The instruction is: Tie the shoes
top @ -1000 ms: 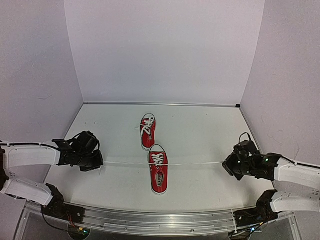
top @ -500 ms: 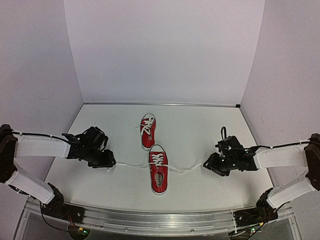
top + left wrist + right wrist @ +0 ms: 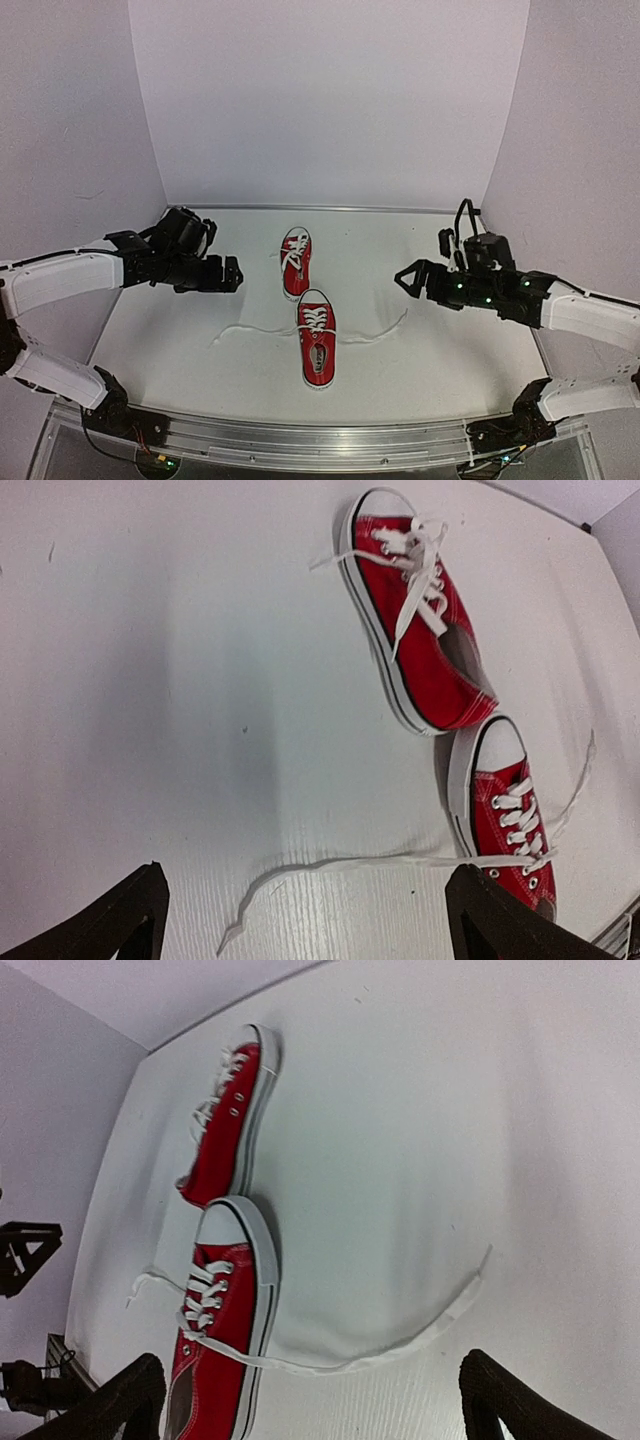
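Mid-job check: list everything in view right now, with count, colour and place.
Near shoe: 1, red, white toe cap, table centre.
Far shoe: 1, red, just behind it.
Left lace end: 1, white, slack on table, left of near shoe.
Right lace end: 1, white, slack, right of it.
Table: 1, white.
Walls: 3, pale lilac.
Left gripper: 1, black, open, empty, left.
Right gripper: 1, black, open, empty, right.
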